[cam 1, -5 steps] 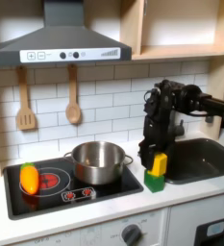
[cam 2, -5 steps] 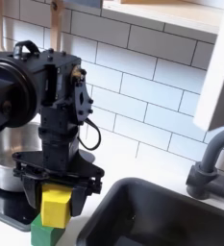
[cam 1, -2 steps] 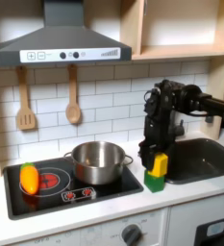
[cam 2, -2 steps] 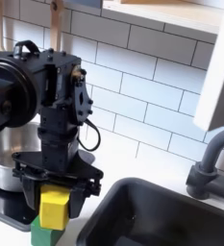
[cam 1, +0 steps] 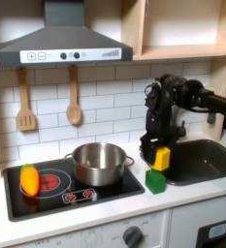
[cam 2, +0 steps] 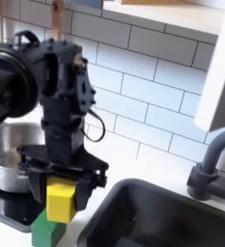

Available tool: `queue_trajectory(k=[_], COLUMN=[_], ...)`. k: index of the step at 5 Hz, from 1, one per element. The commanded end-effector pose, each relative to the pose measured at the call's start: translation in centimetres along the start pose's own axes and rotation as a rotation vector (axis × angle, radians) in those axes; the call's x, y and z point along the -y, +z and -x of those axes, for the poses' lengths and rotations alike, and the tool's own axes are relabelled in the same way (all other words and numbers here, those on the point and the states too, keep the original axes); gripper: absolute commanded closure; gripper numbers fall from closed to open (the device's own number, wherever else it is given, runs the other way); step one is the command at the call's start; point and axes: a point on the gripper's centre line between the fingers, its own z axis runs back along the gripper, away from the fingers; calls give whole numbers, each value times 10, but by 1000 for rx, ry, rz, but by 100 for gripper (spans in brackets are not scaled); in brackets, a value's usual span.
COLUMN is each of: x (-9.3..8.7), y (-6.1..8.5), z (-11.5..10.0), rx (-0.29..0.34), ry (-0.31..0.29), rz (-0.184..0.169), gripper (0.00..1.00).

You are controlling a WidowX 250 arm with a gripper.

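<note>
White tile backs a toy kitchen counter (cam 1: pixel 182 199) where we see our gripper (cam 1: pixel 160 163) clamped on a yellow block (cam 1: pixel 162 158), holding it clear above a green block (cam 1: pixel 156 181) that stands on the counter between the stove and the sink (cam 1: pixel 204 160). In the second exterior view the yellow block (cam 2: pixel 62 201) sits between the jaws, with the gripper (cam 2: pixel 64 193) closed against its flat sides and the green block (cam 2: pixel 47 232) just below and a little to the second exterior view's left. We judge the yellow block light, rigid and smooth, likely wood or plastic, so it could slide if the grip loosened; its opposite flat faces are the place to take hold. A steel pot (cam 1: pixel 98 163) on the stove seems empty, though we cannot see to its bottom. The sink basin appears bare too. An orange-yellow toy (cam 1: pixel 29 179), perhaps a vegetable, lies on the red burner well apart from the blocks
</note>
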Motion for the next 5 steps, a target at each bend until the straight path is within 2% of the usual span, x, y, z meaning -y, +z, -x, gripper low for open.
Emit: queue_trajectory(k=[1, 3, 4, 5], x=[3, 6, 14, 22], y=[0, -20, -28, -38], z=[-18, -30, -39, -41], rx=[44, 61, 78, 67], ry=[-18, 4, 5, -6], rz=[6, 8, 8, 10], gripper=[100, 100, 100, 100])
